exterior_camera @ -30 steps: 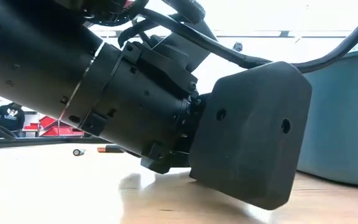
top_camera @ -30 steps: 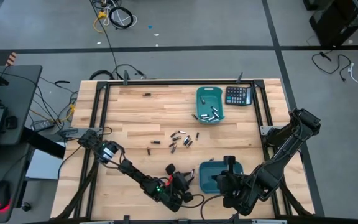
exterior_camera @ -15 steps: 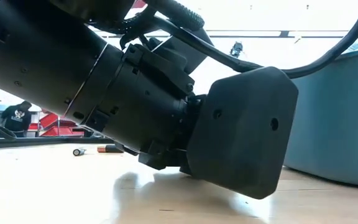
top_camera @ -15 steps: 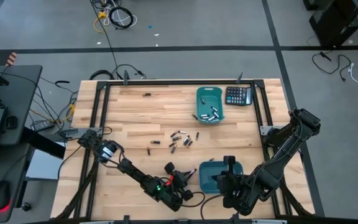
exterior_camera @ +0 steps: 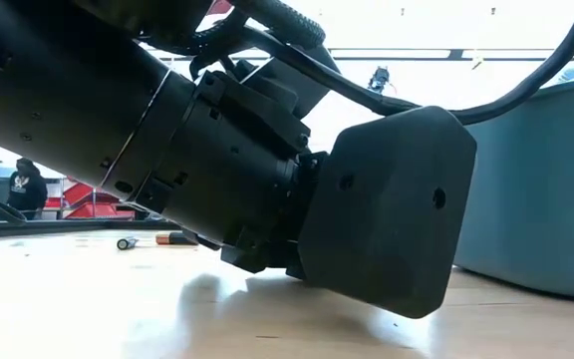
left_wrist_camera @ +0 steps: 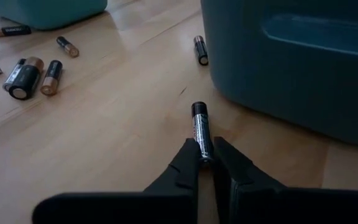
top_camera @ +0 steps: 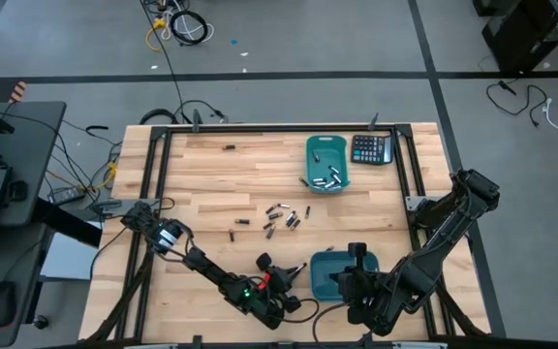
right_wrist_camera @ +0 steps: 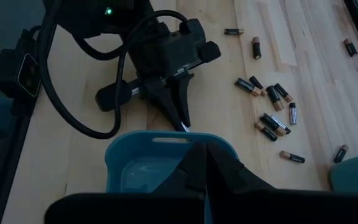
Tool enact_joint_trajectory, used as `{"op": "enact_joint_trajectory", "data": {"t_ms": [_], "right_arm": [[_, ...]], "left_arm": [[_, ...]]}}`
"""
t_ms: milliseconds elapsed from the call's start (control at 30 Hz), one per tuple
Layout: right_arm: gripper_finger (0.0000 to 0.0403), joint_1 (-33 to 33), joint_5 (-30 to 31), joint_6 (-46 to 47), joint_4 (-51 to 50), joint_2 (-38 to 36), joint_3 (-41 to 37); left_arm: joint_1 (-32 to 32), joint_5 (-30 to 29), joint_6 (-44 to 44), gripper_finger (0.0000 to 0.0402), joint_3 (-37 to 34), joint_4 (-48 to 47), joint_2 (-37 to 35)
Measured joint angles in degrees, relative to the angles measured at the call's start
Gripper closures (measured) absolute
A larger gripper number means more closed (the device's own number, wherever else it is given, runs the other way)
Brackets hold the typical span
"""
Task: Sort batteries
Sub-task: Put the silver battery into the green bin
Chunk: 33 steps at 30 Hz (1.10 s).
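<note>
The left gripper (left_wrist_camera: 204, 163) lies low on the pale wooden plank table (top_camera: 211, 179), near its front edge, with its two dark fingers pinched together on a slim black-and-silver cylindrical battery (left_wrist_camera: 201, 129) that rests flat on the wood. That cell sits just beside the wall of the near teal plastic bin (left_wrist_camera: 291, 62), close but apart from it, with little room on that side. Another small dark cell (left_wrist_camera: 199, 49) lies by the same wall farther on.

The right gripper (right_wrist_camera: 205, 163) hangs over that near bin (right_wrist_camera: 143, 163) with its fingers pressed together and nothing between them.

Out toward the table's middle there is open wood, where a loose scatter of dark and copper-tipped batteries (top_camera: 284, 215) lies. One stray cell (top_camera: 229, 147) sits alone near the far edge. The far teal bin (top_camera: 325, 163) holds several silvery cells, and a black calculator (top_camera: 371, 148) sits just beside it at the back rail.
</note>
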Motion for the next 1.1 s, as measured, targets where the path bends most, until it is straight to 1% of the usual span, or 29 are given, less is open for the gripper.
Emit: {"op": "enact_joint_trajectory", "data": {"t_ms": [433, 600, 1100], "right_arm": [[0.0403, 0.0, 0.0, 0.0, 0.0, 0.0, 0.0], [0.0403, 0.0, 0.01, -0.15, 0.35, -0.02, 0.02], [0.0403, 0.0, 0.02, -0.17, 0.83, -0.02, 0.02]], "left_arm": [[-0.18, 0.32, 0.46, 0.0385, -0.02, 0.97, -0.38], [-0.61, -0.1, 3.1, 0.0384, -0.08, 1.05, -1.03], [-0.67, -0.52, 3.24, 0.0384, -0.08, 1.56, -1.2]]}}
